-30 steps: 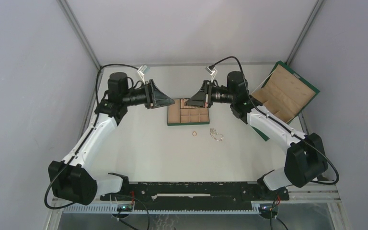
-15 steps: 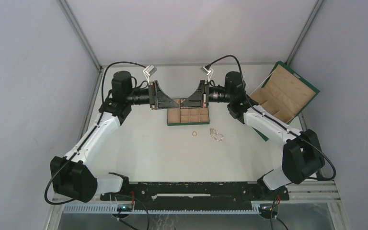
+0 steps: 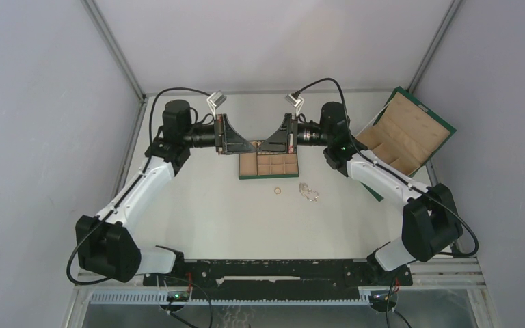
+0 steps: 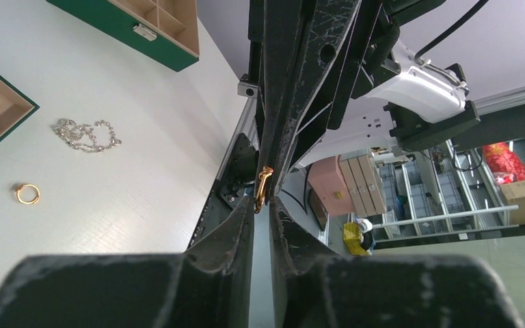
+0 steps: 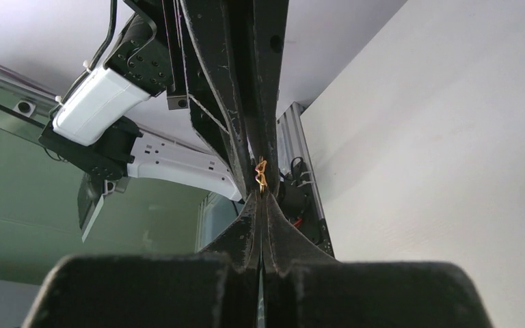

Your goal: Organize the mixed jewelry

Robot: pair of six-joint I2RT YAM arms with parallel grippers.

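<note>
Overhead, left tool point(image 3: 249, 146), right tool point(image 3: 262, 145) tips hide pinched gold piece point(image 5: 261, 175).

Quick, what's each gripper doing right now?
Left gripper: nearly closed around the gold piece; whether it grips cannot be told.
Right gripper: shut on that gold piece.

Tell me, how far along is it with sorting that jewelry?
Done: nothing I can see in the tray. In hand: the right hand pinches a small gold piece in mid-air, the left hand tip to tip with it. Left: a gold ring and a silvery chain lie on the table.
</note>
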